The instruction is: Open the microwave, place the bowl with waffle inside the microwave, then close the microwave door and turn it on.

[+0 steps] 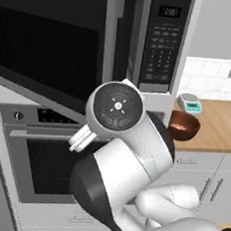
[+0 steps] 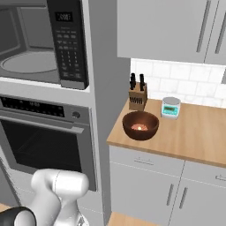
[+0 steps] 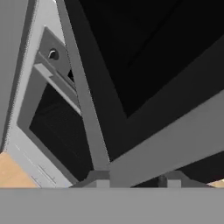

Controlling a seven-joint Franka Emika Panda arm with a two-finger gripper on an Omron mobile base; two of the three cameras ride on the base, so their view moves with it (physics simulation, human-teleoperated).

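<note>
We see our gripper (image 3: 133,181) close up against the microwave door (image 1: 54,41), its two light grey fingertips (image 3: 101,178) rising just below the door's black glass and grey lower edge; whether the jaws stand wide or narrow we cannot tell, and nothing is clearly held between them. The door is swung open, its long vertical grey bar handle (image 1: 112,39) standing out toward us, and beyond it the microwave (image 2: 42,42) shows its grey cavity with the round glass turntable (image 2: 28,62) and the dark keypad strip (image 2: 68,44) to the side. Below our hand lies the oven (image 2: 44,137) with its horizontal handle. The bowl with waffle (image 2: 140,125) sits well away from the gripper, on the wooden counter (image 2: 198,132), near its front edge, with the small scale (image 2: 170,107) and a knife block (image 2: 137,95) behind it by the tiled wall.
</note>
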